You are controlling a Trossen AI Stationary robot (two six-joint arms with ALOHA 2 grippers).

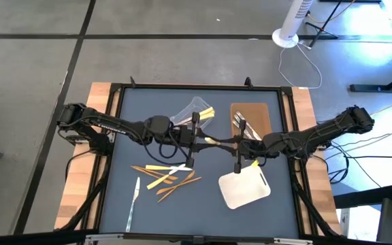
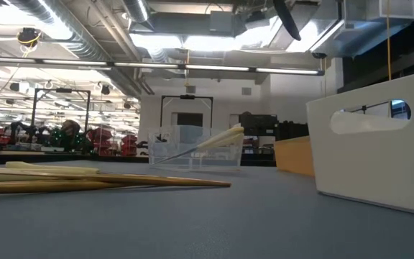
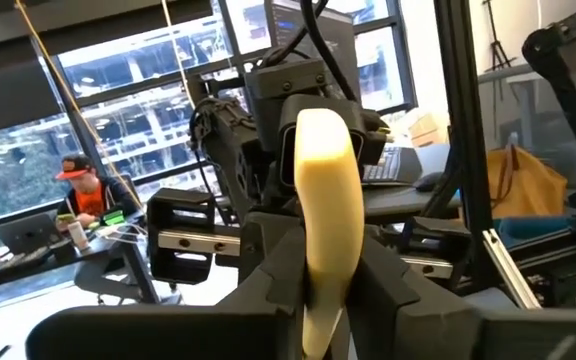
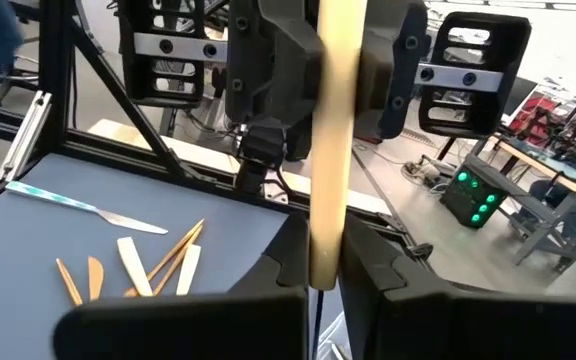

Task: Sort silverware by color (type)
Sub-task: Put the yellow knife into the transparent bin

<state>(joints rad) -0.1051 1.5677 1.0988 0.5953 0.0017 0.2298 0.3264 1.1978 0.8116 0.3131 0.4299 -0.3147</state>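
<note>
Both grippers meet mid-table: left gripper [image 1: 203, 140] and right gripper [image 1: 231, 141] each pinch an end of one pale yellow utensil [image 1: 213, 141], held upright between them.

Bench [image 1: 114, 136] bare at left edge and along the bottom right. Centre blocked: both arms meet there, loose silverware [image 1: 172, 178] below, white tray [image 1: 245, 187] lower right.
</note>
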